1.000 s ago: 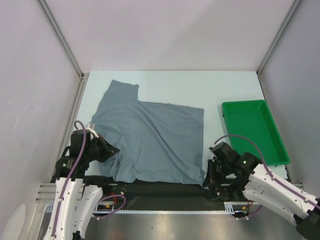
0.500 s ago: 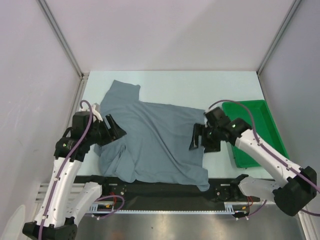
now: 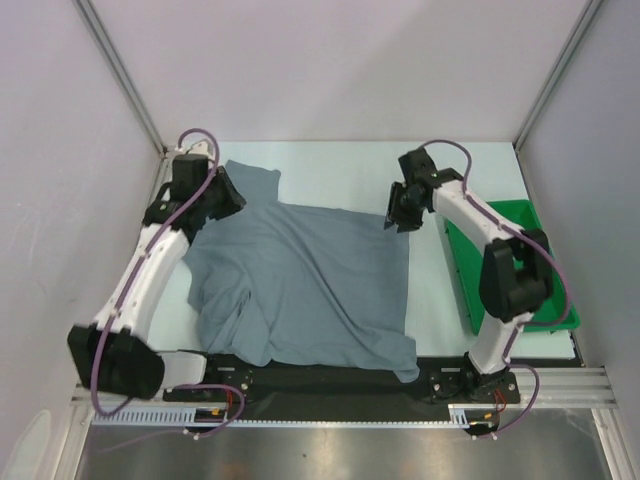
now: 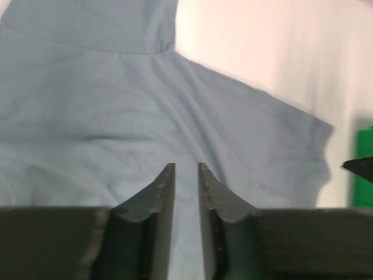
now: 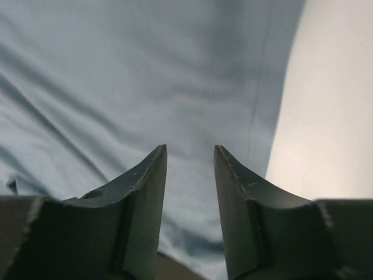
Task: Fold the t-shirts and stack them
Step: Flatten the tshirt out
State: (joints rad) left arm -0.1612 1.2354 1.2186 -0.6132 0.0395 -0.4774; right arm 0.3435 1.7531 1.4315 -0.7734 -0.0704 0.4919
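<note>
Left arm: white and black, stretched from its base at the near left corner toward the far left of the surface, with a purple cable looped along it.

Left hand (image 3: 226, 197): above the far-left part of the shirt, next to the sleeve. In the left wrist view its two dark fingers (image 4: 160, 192) stand a narrow slit apart, with nothing between them and only cloth showing beyond the tips.

Task thing: one plain slate blue-grey soft cloth t-shirt (image 3: 310, 280) lies opened out across the middle of the surface, not folded into a rectangle. A short sleeve sticks out at its far left corner. Its left side is bunched into loose folds and the right half lies flatter with shallow creases. Its near edge reaches the black strip along the front, and the near right corner droops onto that strip.

Right hand (image 3: 394, 216): over the shirt's far right corner, close to the right hem. In the right wrist view the fingers (image 5: 145, 192) are apart with a clear gap, gripping nothing. Cloth fills the view beneath them, and the hem runs just right of the gap.

Right arm: reaches from the near right base up past the tray to that far corner.

Tray: a green rectangular plastic tray (image 3: 497, 207) sits right of the shirt, apart from it, nothing visible inside.

Surface: pale, smooth tabletop (image 3: 340, 165), bare beyond the shirt's far edge and between shirt and tray.
</note>
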